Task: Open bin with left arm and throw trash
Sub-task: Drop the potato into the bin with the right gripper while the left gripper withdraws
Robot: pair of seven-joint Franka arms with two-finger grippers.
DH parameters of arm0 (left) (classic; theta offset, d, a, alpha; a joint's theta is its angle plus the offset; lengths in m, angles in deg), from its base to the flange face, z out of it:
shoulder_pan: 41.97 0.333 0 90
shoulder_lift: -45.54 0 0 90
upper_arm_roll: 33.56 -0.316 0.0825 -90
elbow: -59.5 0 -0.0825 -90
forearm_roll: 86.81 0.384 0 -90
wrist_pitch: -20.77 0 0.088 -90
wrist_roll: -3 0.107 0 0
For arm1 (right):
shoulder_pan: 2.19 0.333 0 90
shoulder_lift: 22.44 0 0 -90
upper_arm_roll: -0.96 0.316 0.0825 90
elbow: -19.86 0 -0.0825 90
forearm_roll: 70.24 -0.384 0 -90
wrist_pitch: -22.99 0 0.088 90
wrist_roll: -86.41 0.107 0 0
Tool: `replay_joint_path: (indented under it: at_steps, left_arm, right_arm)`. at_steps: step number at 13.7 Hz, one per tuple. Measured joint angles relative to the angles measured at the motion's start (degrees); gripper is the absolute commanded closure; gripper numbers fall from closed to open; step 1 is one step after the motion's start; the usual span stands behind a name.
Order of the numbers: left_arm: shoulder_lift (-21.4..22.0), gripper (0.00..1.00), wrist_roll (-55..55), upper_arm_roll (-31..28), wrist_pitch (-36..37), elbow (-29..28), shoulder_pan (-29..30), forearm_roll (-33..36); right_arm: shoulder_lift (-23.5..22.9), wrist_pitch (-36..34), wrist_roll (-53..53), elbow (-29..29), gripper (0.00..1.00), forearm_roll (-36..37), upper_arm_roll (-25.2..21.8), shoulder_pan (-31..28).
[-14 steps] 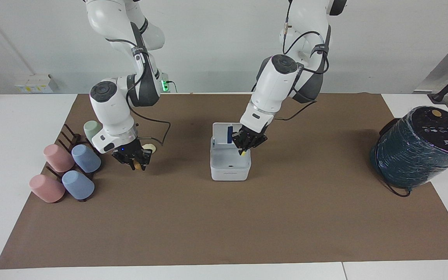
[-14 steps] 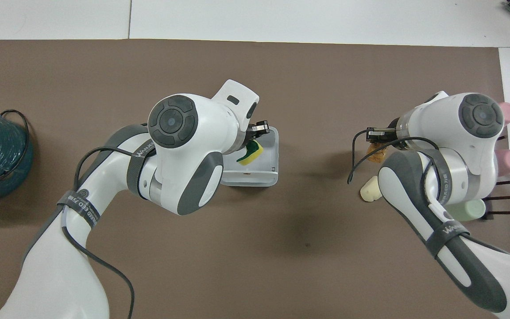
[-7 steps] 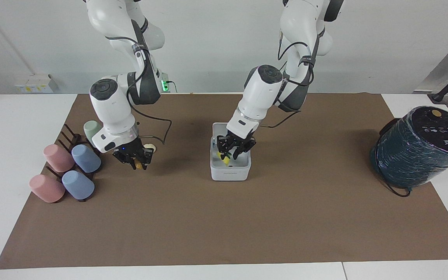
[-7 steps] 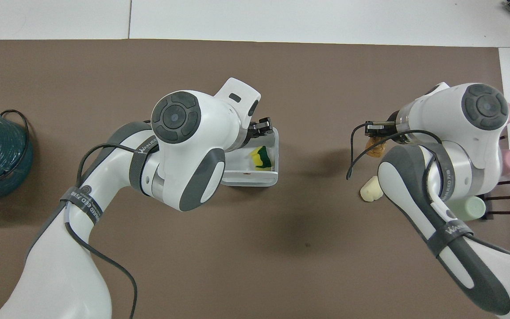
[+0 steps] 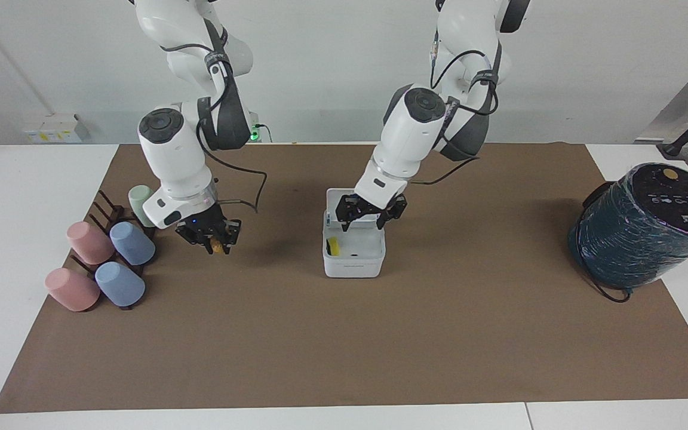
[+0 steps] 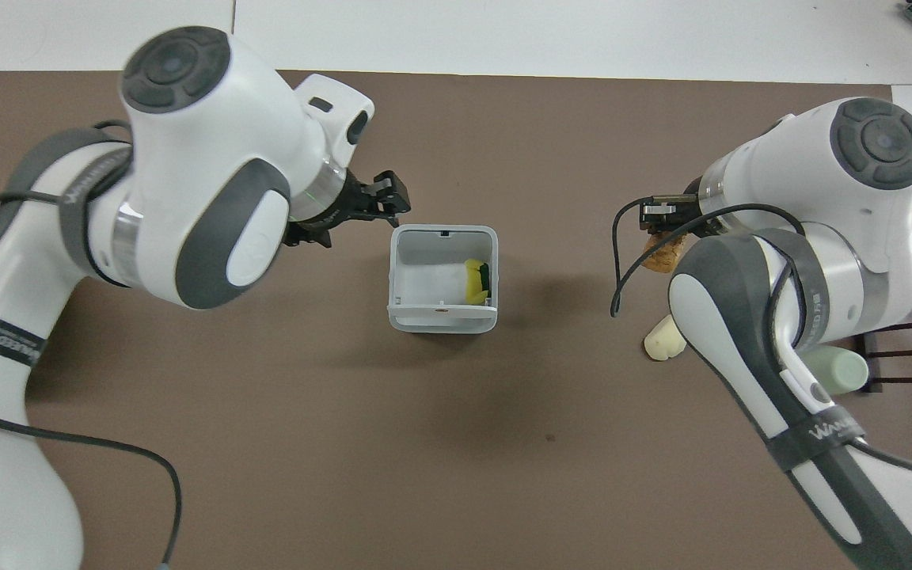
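Sponge [image 5: 332, 245] in open bin [image 5: 353, 266]; left claw [image 5: 365, 222] spread above; right claw [image 5: 211, 242] gripping crusty lump [image 6: 664, 255]

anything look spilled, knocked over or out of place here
Nothing spilled. The bin stands upright with its lid open and the sponge piece inside. The cups hang on the rack's pegs, which looks deliberate. A cream lump is loose on the mat by them.

I see the bin [image 5: 353, 258] mouth partly blocked by my left gripper [image 5: 365, 220] hovering above; brown mat [image 5: 344, 346] around lies bare.
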Motion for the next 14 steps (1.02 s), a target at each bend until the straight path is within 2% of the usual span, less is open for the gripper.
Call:
replay_joint_path:
  at_steps: [3, 7, 10, 14]
  left_arm:
    - [1.34, 0.00, 7.40, -0.12, 3.51, 1.76, 4.82, 3.08]
    - [7.67, 0.00, 18.56, -0.23, 8.71, 1.98, 12.46, 3.41]
    - [11.14, 0.00, 23.24, -0.28, 10.42, 0.43, 16.32, 4.21]
    - [12.98, 0.00, 25.60, 0.09, 10.43, -1.89, 16.67, 7.63]
  right_arm:
    - [-0.05, 0.62, 8.38, 0.91, 1.00, 0.00, 0.10, 4.51]
    - [-1.35, 5.67, 18.50, 1.31, 1.00, -0.02, 0.30, 9.89]
    - [-5.51, 8.12, 23.74, 4.75, 1.00, -0.02, 0.34, 12.57]
    - [-10.19, 11.39, 29.79, 8.06, 1.00, -0.02, 0.41, 15.84]
